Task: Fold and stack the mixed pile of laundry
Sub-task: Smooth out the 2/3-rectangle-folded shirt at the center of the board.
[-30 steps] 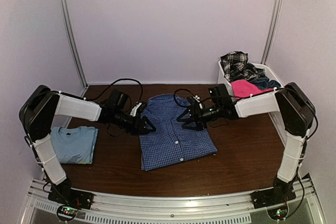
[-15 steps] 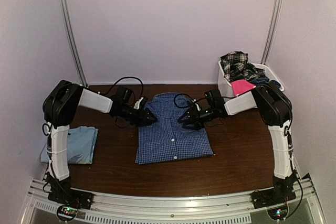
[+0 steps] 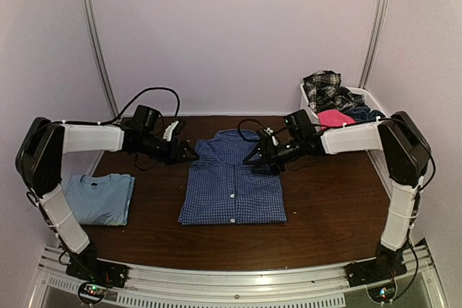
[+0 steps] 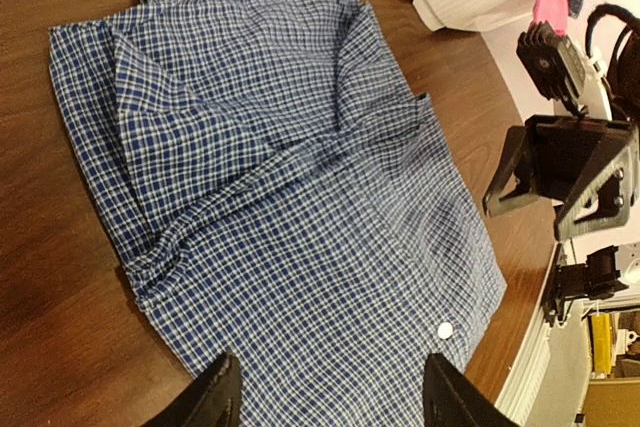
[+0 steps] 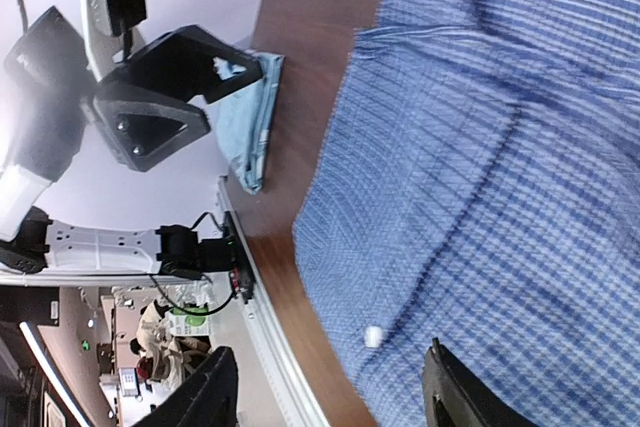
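Both hands hang empty over the collar end of the shirt (image 3: 231,185). The left hand (image 3: 189,154) is near its left shoulder and the right hand (image 3: 256,158) is over its right, each with fingers set wide. The shirt lies flat in the middle of the desk (image 3: 325,200), buttons up, sides turned in to a rough rectangle. The folded T-shirt (image 3: 97,196) sits at the left; the plaid piece (image 3: 323,86) and pink piece (image 3: 336,118) wait in the basket (image 3: 312,119).

The turned-in sides look loose — a pinch that catches only the top layer would likely drag them open. If one hand grips or lifts ahead of the other, the fold would skew. A low right forearm could nudge the basket.
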